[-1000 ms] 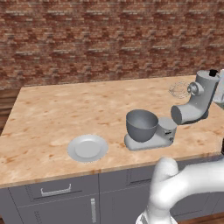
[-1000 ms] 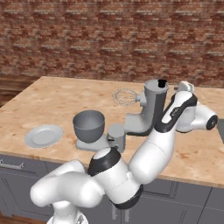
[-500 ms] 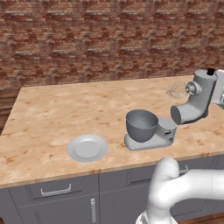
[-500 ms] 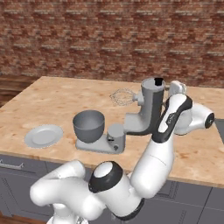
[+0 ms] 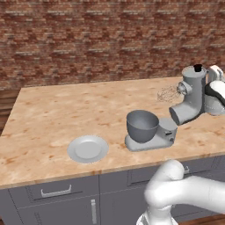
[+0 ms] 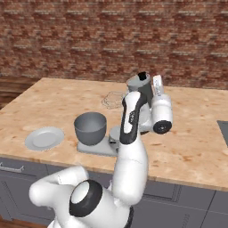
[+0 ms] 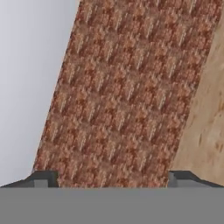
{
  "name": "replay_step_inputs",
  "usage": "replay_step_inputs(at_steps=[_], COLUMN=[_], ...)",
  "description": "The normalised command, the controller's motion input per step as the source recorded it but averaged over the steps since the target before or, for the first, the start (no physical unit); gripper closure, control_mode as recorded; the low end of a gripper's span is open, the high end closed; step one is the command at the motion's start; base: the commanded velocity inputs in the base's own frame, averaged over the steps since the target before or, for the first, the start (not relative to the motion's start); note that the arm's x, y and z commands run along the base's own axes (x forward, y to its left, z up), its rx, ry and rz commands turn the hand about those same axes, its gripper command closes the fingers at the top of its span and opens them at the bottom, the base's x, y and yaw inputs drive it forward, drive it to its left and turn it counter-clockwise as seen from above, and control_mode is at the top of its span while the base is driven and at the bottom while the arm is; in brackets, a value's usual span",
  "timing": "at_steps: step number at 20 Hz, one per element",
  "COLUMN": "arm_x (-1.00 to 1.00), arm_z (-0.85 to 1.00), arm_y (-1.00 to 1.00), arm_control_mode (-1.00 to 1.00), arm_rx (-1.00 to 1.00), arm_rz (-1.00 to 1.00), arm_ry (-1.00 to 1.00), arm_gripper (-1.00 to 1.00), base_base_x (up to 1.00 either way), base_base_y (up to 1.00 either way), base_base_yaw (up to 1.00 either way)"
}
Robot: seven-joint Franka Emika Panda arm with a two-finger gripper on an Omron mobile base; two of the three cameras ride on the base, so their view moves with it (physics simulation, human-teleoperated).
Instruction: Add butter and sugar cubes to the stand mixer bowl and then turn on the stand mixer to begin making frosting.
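**One mixer head tilted back, gripper spread beside it**

One grey stand mixer with a flat base and an arm-like head (image 5: 189, 103) stands on the speckled tan stone counter (image 5: 66, 114), in front of the red-brown brick wall (image 5: 96, 39). Its head is tilted up and back, with the small black knob (image 5: 197, 68) at the top and the thin wire whisk (image 5: 168, 93) hanging clear in the air, above and behind the bowl rather than inside it.

The deep round grey metal bowl with a smooth rim (image 5: 142, 125) sits on the mixer's flat base, upright. No contents can be made out in it from either base view. The butter and sugar cubes cannot be made out anywhere on the counter at this resolution.

A flat round pale grey plate (image 5: 88, 148) lies on the counter near the front edge, well apart from the mixer base, on the side away from the arm.

The white robot arm rises past the counter front, and its two-finger gripper (image 6: 157, 83) is held up just beside the raised mixer head, near the knob. Contact with the head cannot be confirmed. In the hand view the two dark finger tips (image 7: 43, 179) stand far apart at the bottom corners with nothing between them, facing brick wall and a strip of counter: the jaws are spread wide and hold nothing.
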Motion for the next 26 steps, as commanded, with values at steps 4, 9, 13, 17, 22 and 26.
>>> replay_step_inputs(at_steps=[4, 9, 13, 17, 22, 26], arm_x=[-0.03, -0.1, -0.36, -0.59, -0.64, -0.55], arm_z=[0.48, 0.45, 0.41, 0.72, 1.0, 0.98], arm_y=[1.0, 1.0, 0.81, 0.39, 0.02, -0.09], arm_control_mode=[-1.0, -1.0, -1.0, -1.0, -1.0, -1.0], arm_rx=[-0.2, -0.26, -0.3, -0.23, -0.07, 0.0], arm_rz=[0.12, 0.16, 0.16, 0.13, 0.07, 0.0], arm_ry=[0.0, 0.04, 0.1, 0.11, 0.13, 0.37], arm_gripper=[-1.0, -1.0, -1.0, -1.0, -1.0, -1.0], base_base_x=[0.0, 0.0, 0.0, 0.0, 0.0, 0.0], base_base_y=[0.0, 0.0, 0.0, 0.0, 0.0, 0.0], base_base_yaw=[0.0, 0.0, 0.0, 0.0, 0.0, 0.0])
